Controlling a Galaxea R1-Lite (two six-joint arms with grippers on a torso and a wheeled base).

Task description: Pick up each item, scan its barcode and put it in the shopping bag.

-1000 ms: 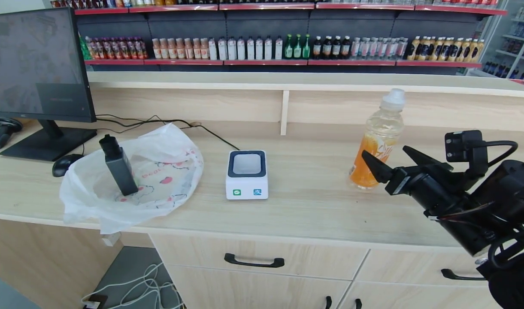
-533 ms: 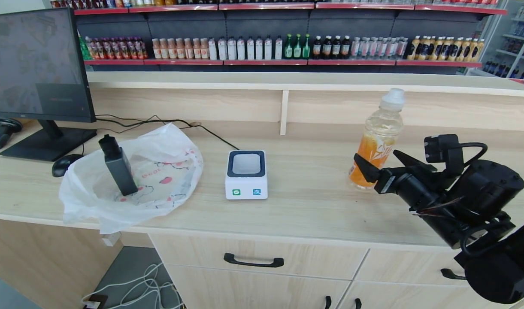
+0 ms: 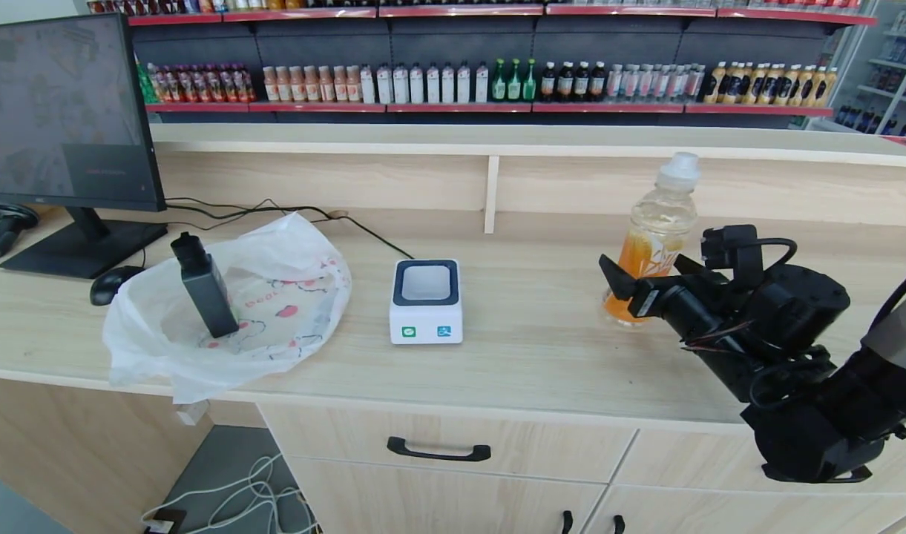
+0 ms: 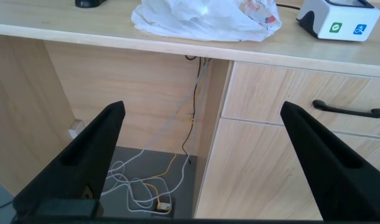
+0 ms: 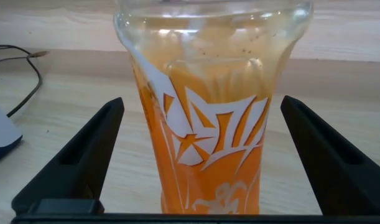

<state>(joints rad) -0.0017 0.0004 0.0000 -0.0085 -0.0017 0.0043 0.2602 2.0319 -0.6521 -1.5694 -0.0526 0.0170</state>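
Bright, even light (shadows soft), wide-angle bowing.

Right gripper (image 3: 645,273) moves in
I have slid forward; the orange bottle (image 3: 662,211) now stands between my spread fingers (image 3: 614,271).

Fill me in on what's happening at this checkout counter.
A robot is bagging shop items. Its right gripper is open, with a finger on either side of the orange drink bottle standing on the counter, not yet closed on it. The white scanner sits mid-counter, and a dark container already stands in the shopping bag to its left. The left gripper hangs open below the counter edge, holding nothing.
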